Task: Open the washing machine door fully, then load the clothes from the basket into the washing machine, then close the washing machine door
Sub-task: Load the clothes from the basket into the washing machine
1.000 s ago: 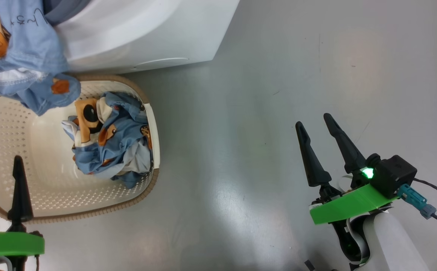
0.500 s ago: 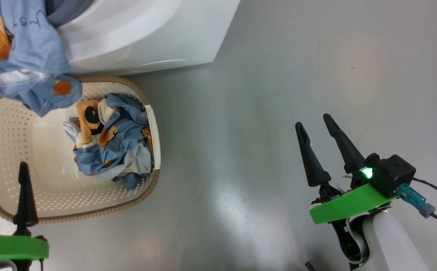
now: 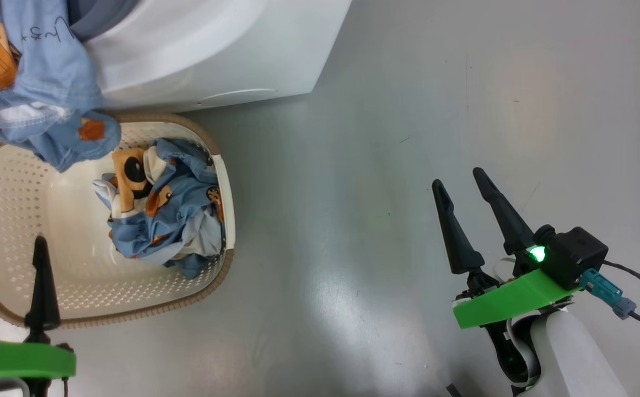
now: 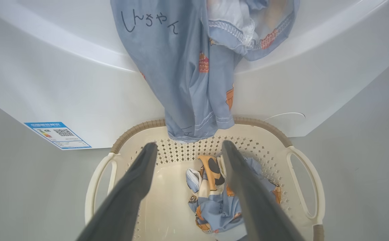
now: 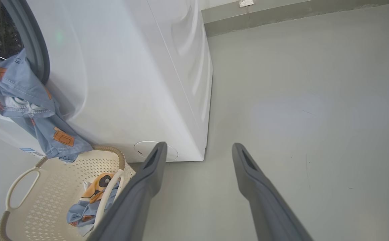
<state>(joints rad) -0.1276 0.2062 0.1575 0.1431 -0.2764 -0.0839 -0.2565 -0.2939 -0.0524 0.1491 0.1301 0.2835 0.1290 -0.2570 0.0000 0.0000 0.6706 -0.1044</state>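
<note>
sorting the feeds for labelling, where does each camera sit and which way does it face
Head view: on the head, looking down at the floor, basket and washing machine; left gripper low left, right gripper low right, both open.
Left wrist view: on the left wrist, looking along its fingers into the basket, a garment hanging from the machine above it.
Right wrist view: on the right wrist, looking along its fingers at the machine's side and the floor.
Shared: all three show the basket with clothes in it.

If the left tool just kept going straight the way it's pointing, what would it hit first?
Probably the hanging garment draped from the washing machine over the basket; its hem lies straight ahead of the left tool. Depth is unclear; the basket's far wall could come first.
</note>
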